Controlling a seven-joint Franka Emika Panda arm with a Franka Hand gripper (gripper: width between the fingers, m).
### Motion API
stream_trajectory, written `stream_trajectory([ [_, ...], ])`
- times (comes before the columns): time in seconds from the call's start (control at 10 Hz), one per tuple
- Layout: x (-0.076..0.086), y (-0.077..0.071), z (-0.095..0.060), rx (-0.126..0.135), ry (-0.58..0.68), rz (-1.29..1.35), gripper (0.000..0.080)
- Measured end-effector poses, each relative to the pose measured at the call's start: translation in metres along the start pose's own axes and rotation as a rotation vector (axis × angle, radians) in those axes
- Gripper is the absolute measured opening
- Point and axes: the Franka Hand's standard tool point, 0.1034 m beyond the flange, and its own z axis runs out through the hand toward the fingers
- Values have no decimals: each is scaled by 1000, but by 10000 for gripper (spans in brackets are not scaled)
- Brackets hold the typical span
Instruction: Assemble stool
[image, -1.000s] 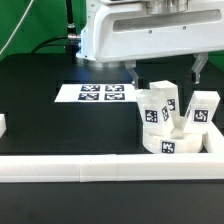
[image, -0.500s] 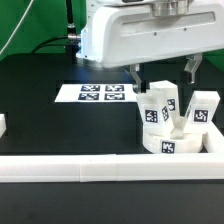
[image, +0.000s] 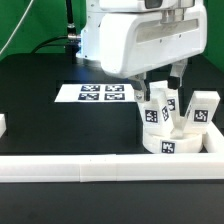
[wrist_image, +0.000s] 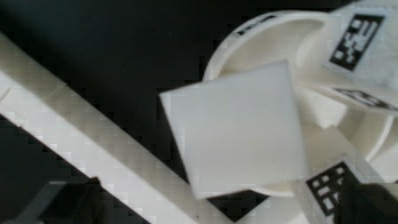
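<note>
The round white seat disc (image: 170, 143) lies by the front rail at the exterior view's right. Three white leg blocks stand on it: a tagged one at the left (image: 156, 108), one at the right (image: 204, 110), and one between them (image: 176, 104). My gripper (image: 160, 84) is open and low over the left leg, with one finger on each side of its top and not clamped on it. In the wrist view that leg's flat face (wrist_image: 249, 125) fills the middle, over the seat disc rim (wrist_image: 267, 40), with another tagged leg (wrist_image: 361, 40) beyond it.
The marker board (image: 97, 93) lies flat on the black table behind the stool parts. Long white border rails (image: 90, 168) run along the front and also show in the wrist view (wrist_image: 89, 120). A small white block (image: 2, 125) sits at the exterior view's left edge.
The hand has come down and turned over the left leg. Its fingers now sit lower and closer in around that leg's top. The stool parts have not moved.
</note>
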Motion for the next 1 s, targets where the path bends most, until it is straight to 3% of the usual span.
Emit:
stream_trajectory([
  [0.6, -6, -2, 14, 7, -17, 13, 649],
  [0.7, -6, -2, 14, 7, -17, 18, 528],
  [0.8, -6, -3, 14, 7, -18, 22, 528],
  [0.9, -6, -2, 14, 7, -18, 22, 389],
  [1.0, -6, -2, 14, 7, -18, 23, 335],
])
